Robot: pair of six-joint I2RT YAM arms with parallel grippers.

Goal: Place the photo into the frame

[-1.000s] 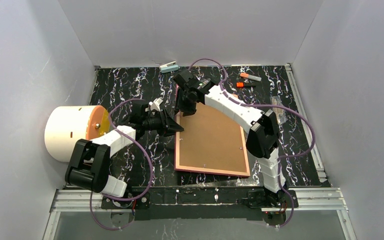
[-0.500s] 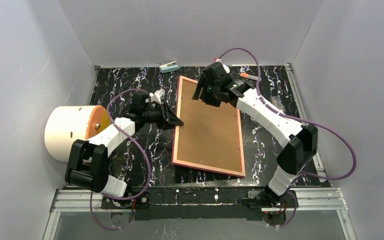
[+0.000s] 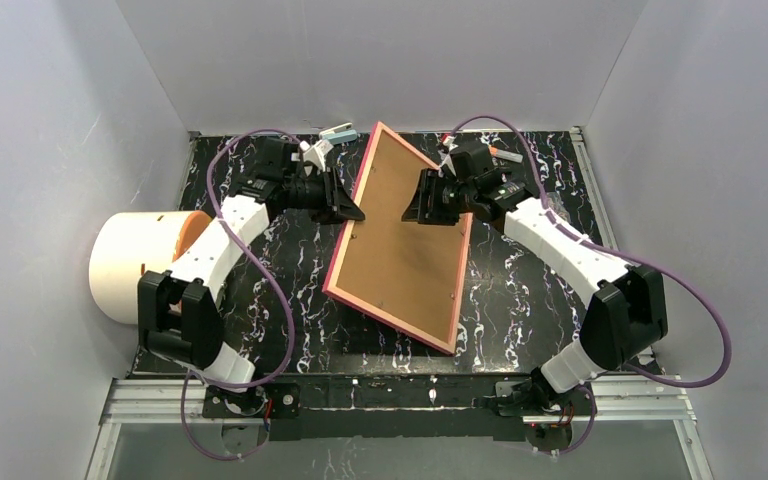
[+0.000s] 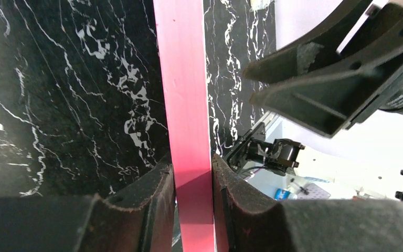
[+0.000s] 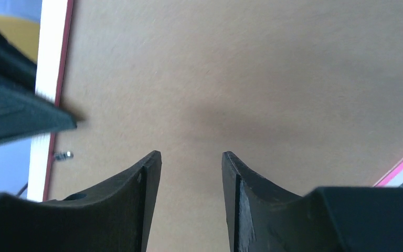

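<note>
The left gripper [image 4: 193, 173] is clamped on the pink edge of the frame [image 4: 183, 79], with a finger pressed to each side. The frame hangs tilted over the middle of the surface [image 3: 260, 290], its back turned upward and its brown backing board [image 3: 400, 240] showing. The right gripper [image 5: 191, 157] stands partly open, facing the board, with nothing between its fingers.
</note>
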